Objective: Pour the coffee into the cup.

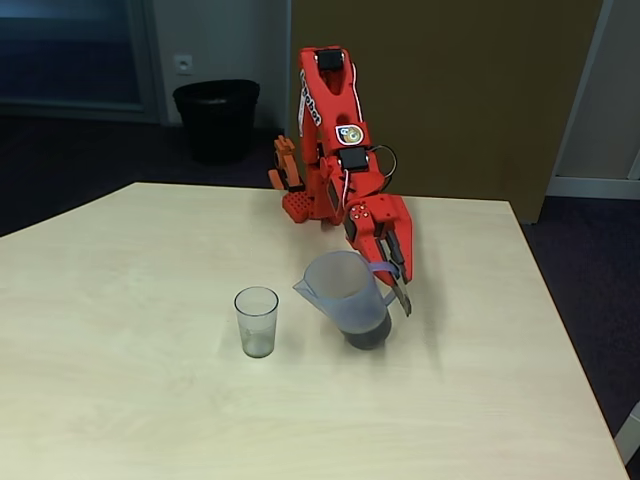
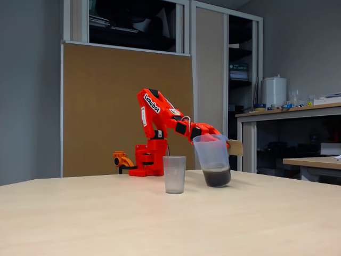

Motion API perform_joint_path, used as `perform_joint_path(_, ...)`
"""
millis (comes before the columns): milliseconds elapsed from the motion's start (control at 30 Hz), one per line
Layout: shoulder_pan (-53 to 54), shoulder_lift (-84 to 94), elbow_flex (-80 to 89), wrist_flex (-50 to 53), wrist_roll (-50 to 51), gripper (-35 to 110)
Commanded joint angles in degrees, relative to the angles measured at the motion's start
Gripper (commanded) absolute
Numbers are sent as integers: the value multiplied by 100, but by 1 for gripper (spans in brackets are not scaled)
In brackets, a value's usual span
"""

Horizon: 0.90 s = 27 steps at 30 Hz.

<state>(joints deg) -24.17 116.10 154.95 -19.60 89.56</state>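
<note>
- Table (image 1: 120,400): pale wood-grain top carrying every item; the work zone sits near its middle.
- Cup (image 1: 257,322): clear, handle-less tumbler, upright, mouth up, standing to the left of the jug in both fixed views (image 2: 174,174). It looks empty. It stands apart from the jug, near it but not touching, so a short sideways carry should put the spout over its rim.
- Jug (image 1: 347,295): translucent bluish-grey, taller than the cup, tilted slightly, spout turned toward the cup. That orientation suits a pour to the left without re-gripping.
- Coffee (image 2: 217,176): dark liquid pooled in the bottom part of the jug; none appears in the cup, so the pour is judged not yet begun.
- Gripper (image 1: 397,268): at the jug's right side, at the handle, fingers pointing nearly level. They appear closed around the handle, though the contact itself is too small to confirm. Holding by the handle keeps the claw clear of the mouth and spout.
- Arm (image 2: 160,114): orange, reaching forward from its base at the table's far edge.
</note>
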Motion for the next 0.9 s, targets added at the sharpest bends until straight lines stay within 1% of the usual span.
perform_joint_path(0, -18, 422, -413, 149, 123, 0)
perform_joint_path(267, -9, 659, -677, 721, 211, 0)
perform_joint_path(367, 9, 791, -729, 949, 387, 0)
perform_joint_path(867, 343, 1178, -510, 993, 1389, 0)
